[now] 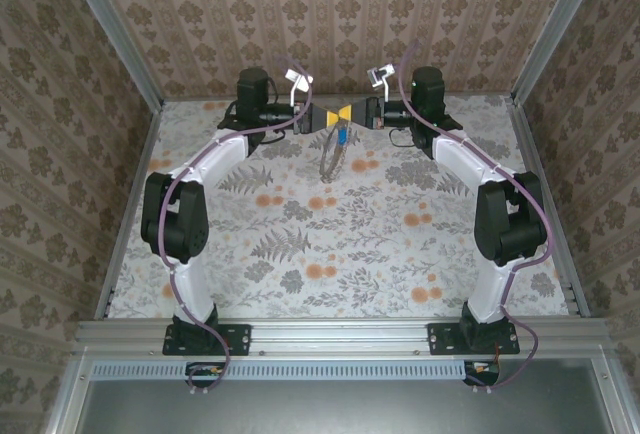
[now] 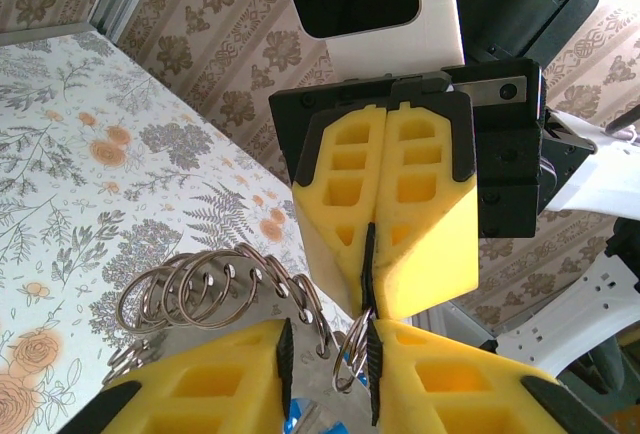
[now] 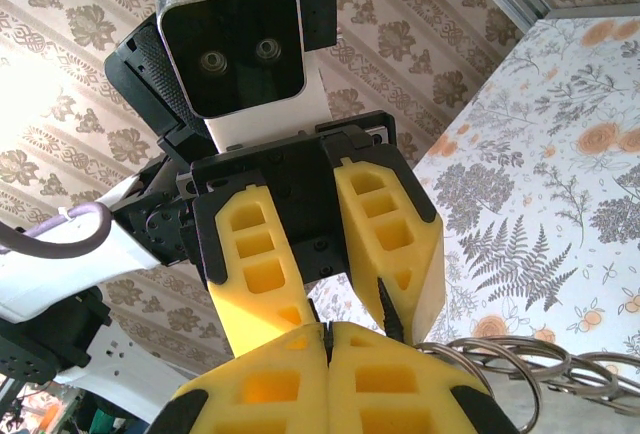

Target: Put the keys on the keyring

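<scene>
Top external view, and the flowered worktop [image 1: 340,254] spreads wide below while the left arm [image 1: 180,214] and right arm [image 1: 505,214] reach to the far middle and meet nose to nose above it. On the wrist views, the right fingers [image 2: 430,234] are pressed flat together, their tips right at the wire; whether they pinch anything, I can't say. The left fingers [image 2: 200,394] stand narrow, with a slim gap, and a loop of metal sits in that gap, but by my read they are not clamped on it. That metal is the keyring [image 1: 332,159], hanging off the meeting point down toward the worktop, its coils fanning out beside the left fingers in the left wrist view. Just beneath the fingertips, at the top of the loop, dangle the keys [image 1: 341,137], a speck of blue seen from above and a sliver of blue low in the left wrist view. So where are we? Both pieces are lifted and brought together, that much is done. Whether the keys are already threaded onto the wire is too small to tell; I'd call it mid-threading, with the slide-on and release left to do.
</scene>
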